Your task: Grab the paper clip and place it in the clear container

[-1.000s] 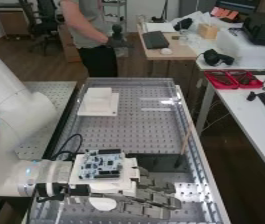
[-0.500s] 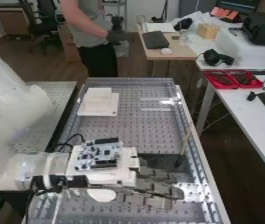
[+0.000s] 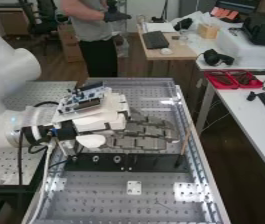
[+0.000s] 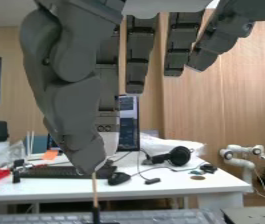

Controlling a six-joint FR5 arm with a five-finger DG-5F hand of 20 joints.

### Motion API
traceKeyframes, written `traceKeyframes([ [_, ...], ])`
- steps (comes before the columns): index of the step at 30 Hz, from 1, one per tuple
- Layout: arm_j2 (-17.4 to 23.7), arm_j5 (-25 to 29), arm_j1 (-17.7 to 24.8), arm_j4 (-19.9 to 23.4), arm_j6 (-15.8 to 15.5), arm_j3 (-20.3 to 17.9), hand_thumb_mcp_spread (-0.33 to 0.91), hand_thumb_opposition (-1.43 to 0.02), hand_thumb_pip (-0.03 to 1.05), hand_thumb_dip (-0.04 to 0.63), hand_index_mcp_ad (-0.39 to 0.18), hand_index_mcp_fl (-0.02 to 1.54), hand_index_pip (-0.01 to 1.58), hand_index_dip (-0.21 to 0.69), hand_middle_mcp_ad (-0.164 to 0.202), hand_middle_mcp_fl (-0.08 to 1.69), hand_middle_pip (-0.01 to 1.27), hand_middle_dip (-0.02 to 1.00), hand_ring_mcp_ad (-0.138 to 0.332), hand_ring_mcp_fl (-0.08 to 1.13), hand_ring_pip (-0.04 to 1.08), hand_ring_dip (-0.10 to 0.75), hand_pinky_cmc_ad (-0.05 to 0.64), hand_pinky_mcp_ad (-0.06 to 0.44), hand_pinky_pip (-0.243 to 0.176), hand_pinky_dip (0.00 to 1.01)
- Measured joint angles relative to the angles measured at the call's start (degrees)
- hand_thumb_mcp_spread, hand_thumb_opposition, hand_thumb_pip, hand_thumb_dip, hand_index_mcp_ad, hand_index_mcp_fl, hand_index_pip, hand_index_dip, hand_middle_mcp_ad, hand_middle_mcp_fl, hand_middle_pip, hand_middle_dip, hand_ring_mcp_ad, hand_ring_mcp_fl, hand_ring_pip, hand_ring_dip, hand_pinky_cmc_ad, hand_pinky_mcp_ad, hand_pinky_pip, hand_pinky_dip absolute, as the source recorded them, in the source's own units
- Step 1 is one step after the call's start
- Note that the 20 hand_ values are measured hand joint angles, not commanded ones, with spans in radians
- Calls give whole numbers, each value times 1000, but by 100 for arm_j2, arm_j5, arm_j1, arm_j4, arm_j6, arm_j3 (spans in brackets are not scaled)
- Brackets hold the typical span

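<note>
Over the middle of the bench, beyond the black strip, I have the hand reaching crosswise toward the right edge in the high view. Hand open: fingers straight and a little spread, thumb apart from them, nothing gripped. Circuit board on the hand's back.

Paper clip: not sure of it. A thin dark mark lies on the near part of the bench, between the small white plate and the near edge; too small for me to call. Clear container: I can't identify it with confidence either.

Black strip runs across the bench, three round fittings toward its left end. By its right end, a thin wooden stick stands in a dark holder, leaning slightly in the high view, near the fingertips. White cable along the bench's left edge.

Side desk to the right: red trays, headphones, keyboard, mouse.
</note>
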Motion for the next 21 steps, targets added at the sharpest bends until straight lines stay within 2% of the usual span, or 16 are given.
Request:
traceKeyframes([
  [4, 370, 425, 462, 82, 128, -339, 609, -960, 435, 250, -138, 859, 1115, 87, -28, 396, 119, 157, 101, 194, 101, 12, 375, 120, 12, 152],
  [10, 651, 1033, 1177, 143, 225, -655, 609, -969, 435, 253, -138, 867, 1089, 99, -24, 394, 119, 157, 106, 192, 101, 12, 379, 126, 19, 154],
  [21, 655, 1984, 2423, 104, 332, -746, 609, -969, 429, 253, -134, 888, 1073, 122, -26, 398, 119, 157, 108, 192, 101, 12, 379, 129, 19, 154],
])
